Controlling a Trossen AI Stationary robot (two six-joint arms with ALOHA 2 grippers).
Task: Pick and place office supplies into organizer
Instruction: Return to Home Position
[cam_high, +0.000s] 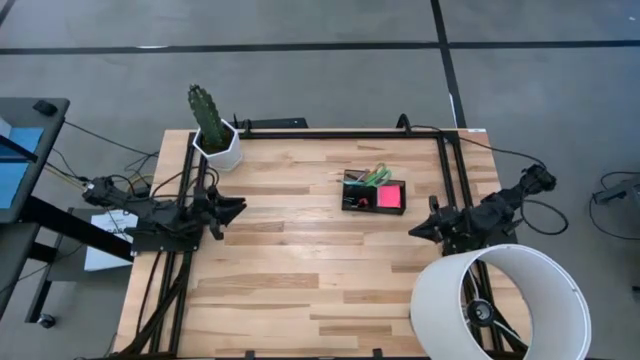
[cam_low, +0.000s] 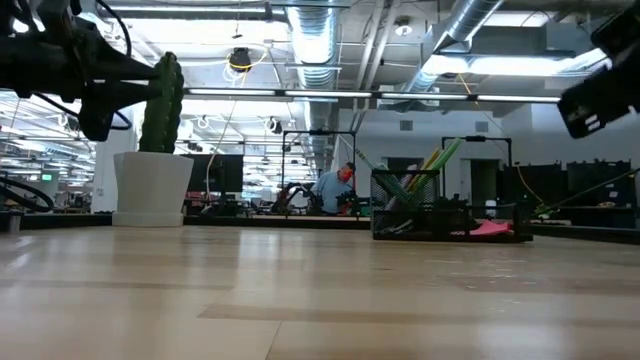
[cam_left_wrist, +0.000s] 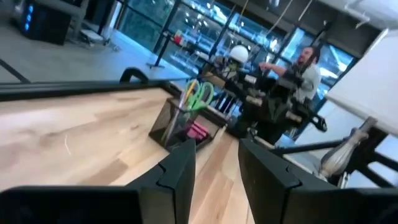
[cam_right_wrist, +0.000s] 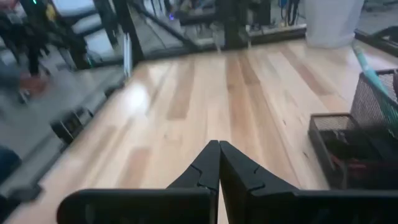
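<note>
Grippers, two, both mine, both empty and raised off the table (cam_high: 300, 280).

Left gripper (cam_high: 238, 207) (cam_left_wrist: 217, 152): arm folded low at the table's left edge, pointing inward across the boards. Fingers (cam_left_wrist: 180, 171) are parted with a clear gap between them and nothing in it.

Right gripper (cam_high: 415, 230) (cam_right_wrist: 219, 149): arm folded at the right edge, pointing inward toward the left one. Fingers are pressed tip to tip, gripping nothing. In the low view both arms hang at the upper corners, well clear of the wood.

Lampshade (cam_high: 500, 300), one, large, white, at the near right corner just beside my right arm.

Organizer (cam_high: 347, 181) (cam_low: 440, 218) (cam_left_wrist: 163, 121) (cam_right_wrist: 378, 102), one, black mesh, standing on the table between my two grippers, nearer the right one and toward the far edge. Contents:
- The tall cup section holds green-handled scissors (cam_high: 379, 176) (cam_left_wrist: 199, 94), handles up, with thin pens (cam_low: 440, 160) leaning out beside them.
- The low open section on the right-arm side holds the pink sticky-note pad (cam_high: 391, 196) (cam_low: 488, 228) (cam_left_wrist: 198, 130), lying flat.
- The small front section holds a few dark and red bits, too small for me to name.

Cactus (cam_high: 205, 108) (cam_low: 163, 100), one, upright in a white pot (cam_high: 222, 148) (cam_low: 152, 188), at the far left corner, just beyond my left arm.

Room beyond the table: a person (cam_low: 330, 190) (cam_left_wrist: 305, 68) among benches and equipment, well apart from the table.
</note>
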